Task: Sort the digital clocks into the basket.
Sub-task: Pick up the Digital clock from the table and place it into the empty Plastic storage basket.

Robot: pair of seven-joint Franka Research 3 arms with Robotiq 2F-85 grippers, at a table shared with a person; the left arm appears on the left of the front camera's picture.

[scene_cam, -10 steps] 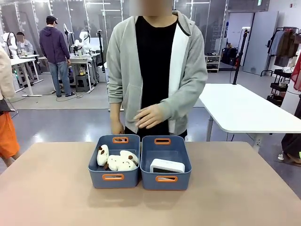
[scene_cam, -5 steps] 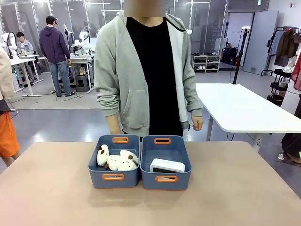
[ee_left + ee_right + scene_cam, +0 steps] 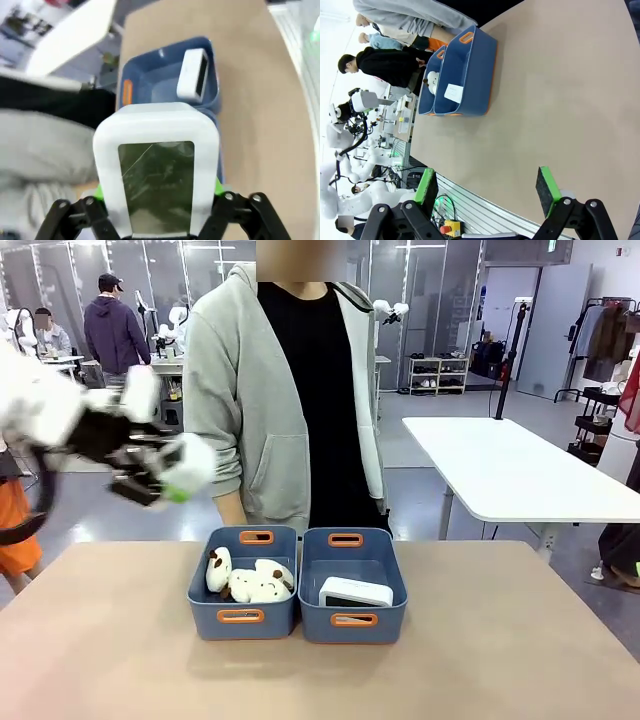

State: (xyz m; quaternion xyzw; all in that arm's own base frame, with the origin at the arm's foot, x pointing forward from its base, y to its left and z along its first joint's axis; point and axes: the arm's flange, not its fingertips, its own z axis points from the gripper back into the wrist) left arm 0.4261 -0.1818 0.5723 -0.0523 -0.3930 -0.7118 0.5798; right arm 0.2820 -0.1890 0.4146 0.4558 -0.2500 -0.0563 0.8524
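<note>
My left gripper (image 3: 157, 200) is shut on a digital clock (image 3: 157, 182), a white rounded box with a grey-green LCD face. In the front view that gripper (image 3: 150, 478) is a blur in the air, left of the person and above the table's far left. A second digital clock (image 3: 355, 592) lies in the right-hand blue basket (image 3: 318, 625), also seen from above as the clock (image 3: 192, 74) in the basket (image 3: 145, 75). My right gripper (image 3: 487, 187) is open and empty over the table's near edge, far from the basket (image 3: 480, 60).
A twin blue bin (image 3: 205, 620) touching the basket's left side holds cream plush toys (image 3: 248, 583). A person in a grey hoodie (image 3: 250, 410) stands right behind both bins. A white table (image 3: 510, 475) stands at the back right.
My left arm has swung into the front view from the left with the clock. The person has lowered the hands and shifted to the left. The bins have not moved.
</note>
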